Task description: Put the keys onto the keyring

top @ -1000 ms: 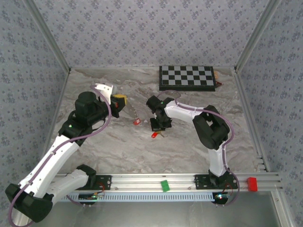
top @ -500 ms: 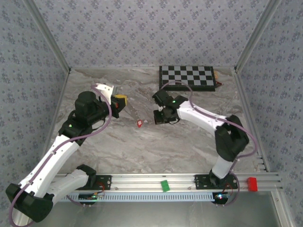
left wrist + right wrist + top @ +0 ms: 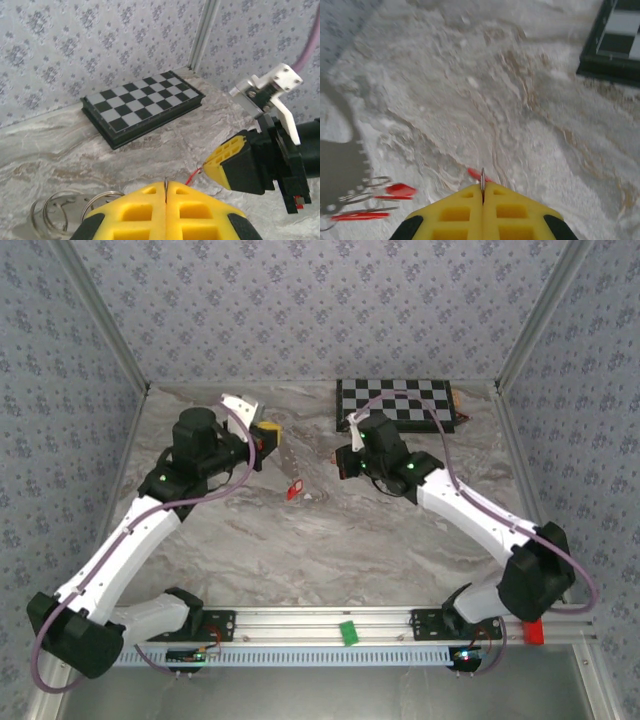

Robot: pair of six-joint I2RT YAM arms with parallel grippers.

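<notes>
We record that over the last second the right arm has swung from the middle of the table (image 3: 300, 560) up toward the chessboard (image 3: 395, 402), and the left arm has moved slightly toward it. The right gripper (image 3: 340, 454) and left gripper (image 3: 270, 434) now face each other, lifted, near but apart. The left gripper is clamped on the keyring (image 3: 60, 201), from which red keys (image 3: 395, 190) dangle. The right gripper is closed on a thin metal edge with red beyond it. We judge this to be the loose key (image 3: 476, 173), which is gone from its earlier spot on the table. Threading appears to be the step now due.
</notes>
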